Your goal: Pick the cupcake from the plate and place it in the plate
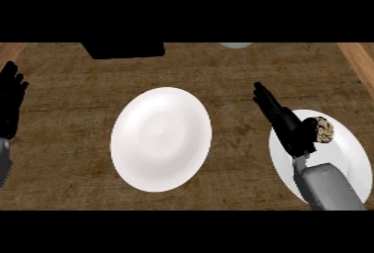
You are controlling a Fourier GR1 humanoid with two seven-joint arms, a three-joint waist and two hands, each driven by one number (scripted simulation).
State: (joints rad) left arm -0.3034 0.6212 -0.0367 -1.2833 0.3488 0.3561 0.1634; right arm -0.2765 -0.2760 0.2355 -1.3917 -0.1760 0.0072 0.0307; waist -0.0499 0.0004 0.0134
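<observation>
Hovering right hand at cupcake, left hand idle

Right hand point(286, 123) sits over the left part of the right plate point(349, 148), fingers straight and pointing up-left past the plate's rim, thumb side toward the cupcake point(323, 130). Hand is open; the cupcake touches or lies just beside its palm edge, not enclosed. Cupcake rests on the right plate, upper middle.

Left hand point(10, 99) rests open at the left edge, fingers up.

Centre plate point(162, 139) lies bare, well apart from both hands. Open counter point(234, 89) between the plates. Dark block point(122, 49) at the far edge.
</observation>
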